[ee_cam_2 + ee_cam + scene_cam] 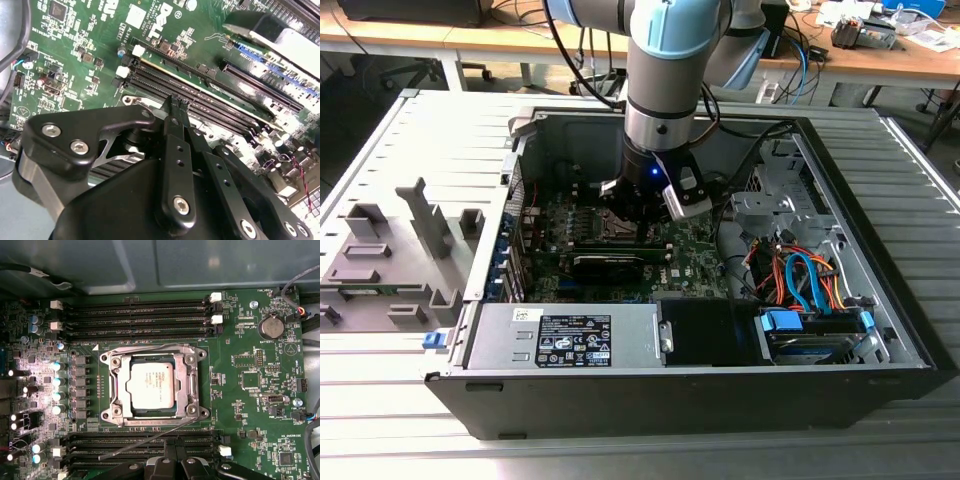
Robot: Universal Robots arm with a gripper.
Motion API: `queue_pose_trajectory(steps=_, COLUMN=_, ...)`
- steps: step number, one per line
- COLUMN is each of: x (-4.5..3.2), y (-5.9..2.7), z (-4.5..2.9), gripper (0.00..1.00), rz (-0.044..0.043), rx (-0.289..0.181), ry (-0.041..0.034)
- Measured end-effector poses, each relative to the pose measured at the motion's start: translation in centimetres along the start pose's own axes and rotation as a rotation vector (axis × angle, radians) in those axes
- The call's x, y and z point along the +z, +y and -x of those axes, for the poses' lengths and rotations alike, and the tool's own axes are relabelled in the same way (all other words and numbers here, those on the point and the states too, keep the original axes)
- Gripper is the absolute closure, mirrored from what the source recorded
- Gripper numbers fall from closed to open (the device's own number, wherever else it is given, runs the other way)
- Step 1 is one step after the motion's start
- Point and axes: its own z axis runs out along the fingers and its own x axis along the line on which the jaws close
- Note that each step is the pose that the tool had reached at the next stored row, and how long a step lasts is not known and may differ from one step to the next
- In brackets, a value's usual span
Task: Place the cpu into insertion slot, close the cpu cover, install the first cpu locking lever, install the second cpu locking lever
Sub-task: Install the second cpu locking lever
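In the first wrist view the cpu (152,385) lies flat in the insertion slot (114,414), silvery top up. The cpu cover (188,385) is down over it, framing the chip. One thin wire locking lever (150,347) runs along the socket's edge beside the far memory slots. The other locking lever (142,441) sticks out at a slant over the near memory slots, free of the socket. My gripper (172,463) hovers just off that slanted lever, fingers together and holding nothing. In the second wrist view the gripper (176,103) has its tip over the long black memory slots (210,102).
The arm reaches down into an open computer case (880,330) in the exterior view, the gripper (628,208) low over the green motherboard (685,245). Capacitors (56,382) and memory slots (140,315) flank the socket. Cables (800,275) and a drive bay sit at the exterior view's right.
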Motion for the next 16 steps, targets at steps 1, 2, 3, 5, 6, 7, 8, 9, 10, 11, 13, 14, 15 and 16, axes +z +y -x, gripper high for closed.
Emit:
queue_pose_trajectory(steps=1, x=0.01, y=0.05, z=-0.01, gripper=0.89, rz=0.0002, rx=0.0, ry=-0.0001)
queue_pose_trajectory(steps=2, x=0.0, y=0.11, z=-0.01, gripper=0.89, rz=0.0, rx=0.0, ry=0.0)
queue_pose_trajectory(steps=3, x=0.0, y=0.25, z=-0.02, gripper=0.89, rz=0.0, rx=0.0, ry=0.0)
queue_pose_trajectory(steps=5, x=0.01, y=0.46, z=-0.02, gripper=0.89, rz=-0.0005, rx=-0.016, ry=0.0001)
queue_pose_trajectory(steps=6, x=0.01, y=0.47, z=-0.01, gripper=0.89, rz=-0.0008, rx=-0.028, ry=0.0004)
queue_pose_trajectory(steps=7, x=0.01, y=0.46, z=-0.02, gripper=0.89, rz=-0.0016, rx=-0.055, ry=0.0009)
queue_pose_trajectory(steps=8, x=0.02, y=0.47, z=-0.02, gripper=0.89, rz=-0.0021, rx=-0.074, ry=0.0011)
queue_pose_trajectory(steps=9, x=0.02, y=0.47, z=-0.02, gripper=0.89, rz=-0.0027, rx=-0.092, ry=0.0015)
queue_pose_trajectory(steps=10, x=0.03, y=0.46, z=-0.03, gripper=0.89, rz=-0.0033, rx=-0.11, ry=0.0018)
queue_pose_trajectory(steps=11, x=0.04, y=0.45, z=-0.03, gripper=0.89, rz=-0.0035, rx=-0.119, ry=0.002)
queue_pose_trajectory(steps=13, x=0.1, y=0.45, z=-0.02, gripper=0.89, rz=-0.0044, rx=-0.157, ry=0.0025)
queue_pose_trajectory(steps=14, x=0.12, y=0.45, z=-0.02, gripper=0.89, rz=-0.005, rx=-0.175, ry=0.0028)
queue_pose_trajectory(steps=15, x=0.13, y=0.45, z=-0.02, gripper=0.89, rz=-0.0056, rx=-0.192, ry=0.0032)
queue_pose_trajectory(steps=16, x=0.14, y=0.45, z=-0.02, gripper=0.89, rz=-0.0061, rx=-0.206, ry=0.0034)
